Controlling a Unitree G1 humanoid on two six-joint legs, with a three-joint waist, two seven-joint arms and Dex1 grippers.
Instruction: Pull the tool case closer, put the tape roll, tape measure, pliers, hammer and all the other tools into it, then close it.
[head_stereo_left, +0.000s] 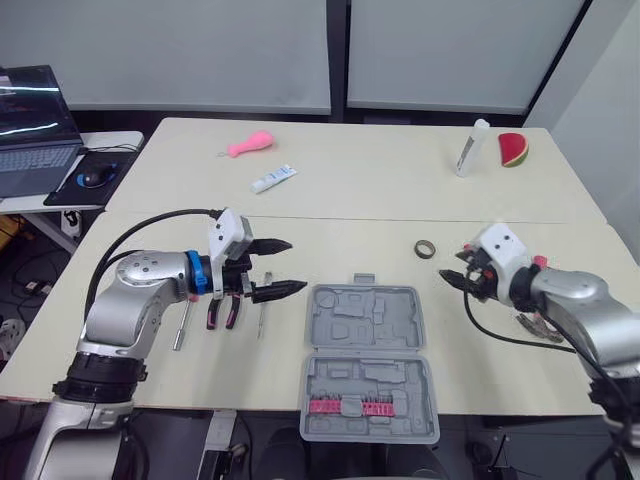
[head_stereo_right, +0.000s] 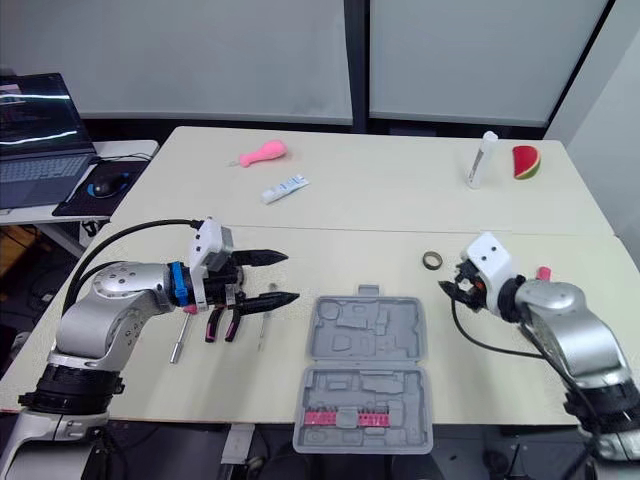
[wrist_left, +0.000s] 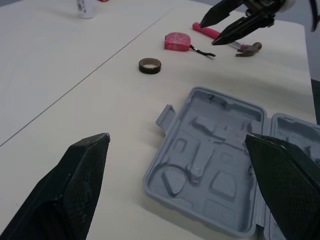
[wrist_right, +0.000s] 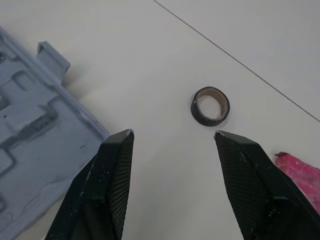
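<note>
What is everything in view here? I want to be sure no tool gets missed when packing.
tool case: one, grey, open, front middle of the table
bit strip: one, pink, in the case's near half
tape roll: one, dark, beyond the case's right corner
tape measure: one, pink, near the tape roll
hammer: one, pink handle, beside the tape measure
pliers: one, pink-black handles, left of the case
screwdriver: one, silver, left of the pliers
thin tool: one, grey, between pliers and case
bulb-shaped toy: one, pink, far side
tube: one, white, far side
bottle: one, white, far right
watermelon toy: one, red-green, beside the bottle
laptop: one, dark, far left
mouse: one, beside the laptop
left gripper: open, over the pliers
right gripper: open, near the tape roll
</note>
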